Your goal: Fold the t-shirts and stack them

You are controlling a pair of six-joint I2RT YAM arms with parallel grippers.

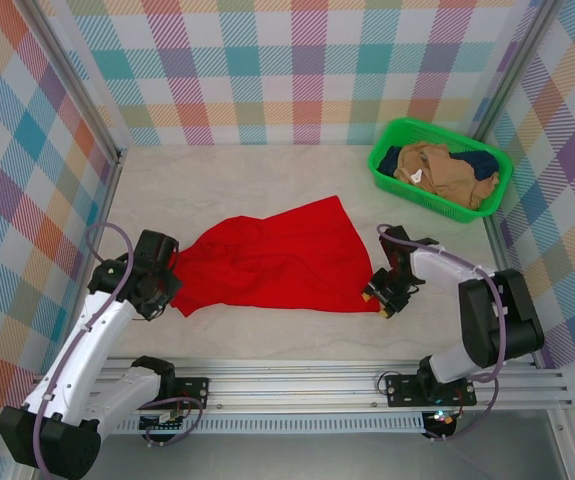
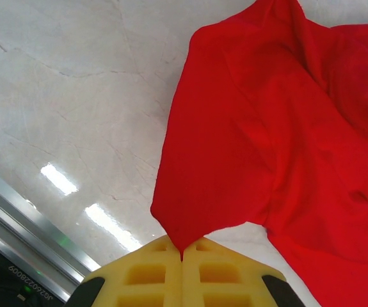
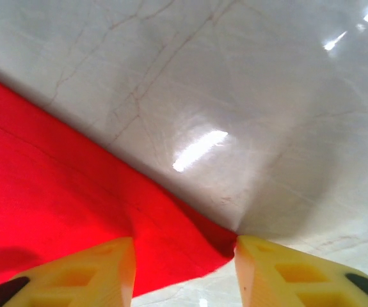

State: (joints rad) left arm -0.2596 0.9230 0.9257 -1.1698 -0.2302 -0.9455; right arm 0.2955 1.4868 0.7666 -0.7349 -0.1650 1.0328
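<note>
A bright red t-shirt [image 1: 267, 260] lies crumpled across the middle of the table, its print hidden. My left gripper [image 1: 174, 270] is at the shirt's left end. In the left wrist view it [image 2: 182, 252] is shut on a pointed corner of the red cloth [image 2: 267, 128]. My right gripper [image 1: 377, 300] is at the shirt's near right corner. In the right wrist view its jaws [image 3: 184, 249] stand apart, with that corner of red cloth [image 3: 56, 192] lying flat between the fingers, not pinched. A tan t-shirt [image 1: 437, 170] and a dark navy one [image 1: 389, 160] lie bunched in the basket.
The green plastic basket [image 1: 380, 168] stands at the back right, close to the right wall. Plaid walls close the table on three sides. An aluminium rail [image 1: 317, 375] runs along the near edge, also seen as a metal rail [image 2: 24, 224] beside the left gripper.
</note>
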